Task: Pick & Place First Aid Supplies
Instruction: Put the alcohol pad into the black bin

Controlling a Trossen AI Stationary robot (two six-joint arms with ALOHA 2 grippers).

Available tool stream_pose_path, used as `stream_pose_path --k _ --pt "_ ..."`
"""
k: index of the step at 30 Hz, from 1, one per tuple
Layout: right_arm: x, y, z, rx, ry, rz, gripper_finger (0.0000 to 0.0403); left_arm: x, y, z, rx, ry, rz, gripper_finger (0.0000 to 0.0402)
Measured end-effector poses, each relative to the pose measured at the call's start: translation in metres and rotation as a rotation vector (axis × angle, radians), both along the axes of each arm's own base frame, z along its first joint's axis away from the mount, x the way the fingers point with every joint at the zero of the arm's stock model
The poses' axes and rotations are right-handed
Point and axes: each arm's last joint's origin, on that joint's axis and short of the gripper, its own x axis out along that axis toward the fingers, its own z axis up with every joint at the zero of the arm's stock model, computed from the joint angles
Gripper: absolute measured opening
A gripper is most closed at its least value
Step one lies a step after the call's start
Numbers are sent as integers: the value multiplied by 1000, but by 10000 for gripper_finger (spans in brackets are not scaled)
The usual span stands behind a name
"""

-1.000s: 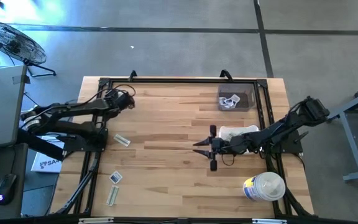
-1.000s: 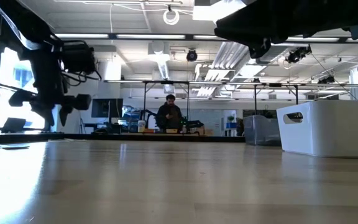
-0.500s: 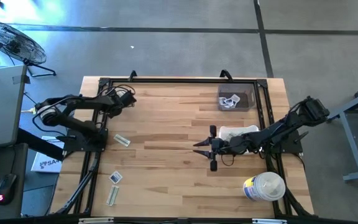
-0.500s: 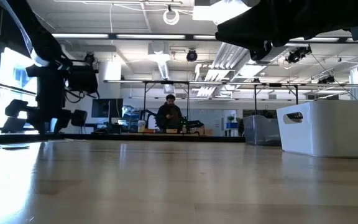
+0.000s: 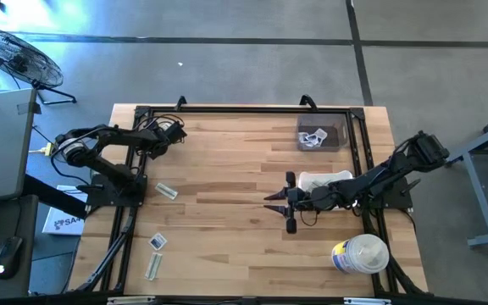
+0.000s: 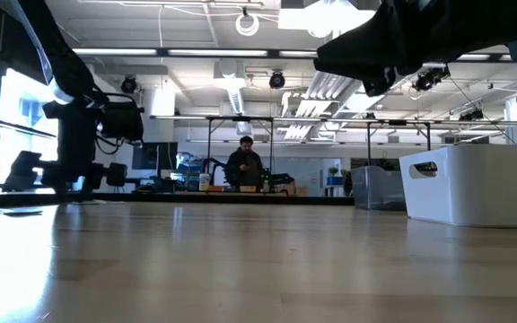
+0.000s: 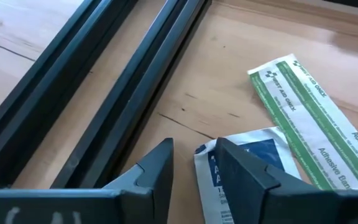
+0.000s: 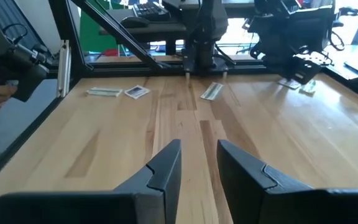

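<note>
Left gripper (image 5: 174, 132) near the table's far-left corner, fingers parted, nothing between them; beneath, a square white sachet (image 7: 247, 168) beside a green-striped strip wrapper (image 7: 312, 124). Right gripper (image 5: 276, 202) mid-table, jaws apart, empty. More packets: strip (image 5: 166, 191), sachet (image 5: 158, 241), strip (image 5: 152, 267). Around: white tub (image 5: 360, 253), grey bin (image 5: 320, 135), black frame rails (image 7: 104, 93). Wooden tabletop (image 5: 227, 178); beyond, workshop, seated person (image 6: 244, 165).

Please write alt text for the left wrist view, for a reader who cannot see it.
The left gripper, its two dark fingers slightly apart, hangs over a wooden table beside a small white square sachet with dark blue print and a narrow green-and-white strip wrapper. Black frame rails cross the table.
</note>
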Motion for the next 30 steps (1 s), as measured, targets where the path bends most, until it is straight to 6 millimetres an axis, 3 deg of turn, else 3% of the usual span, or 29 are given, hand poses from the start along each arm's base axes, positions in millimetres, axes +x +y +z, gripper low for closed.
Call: stream_pose_path --k 12,23,30 --pt "0 0 -2 12 19 3 97 12 -6 0 32 -36 -68 5" --pt "-1 0 -4 6 36 3 97 52 -19 19 24 -117 -321 1" --pt "-1 -1 -6 -23 62 -13 97 103 -61 44 153 -325 -584 0"
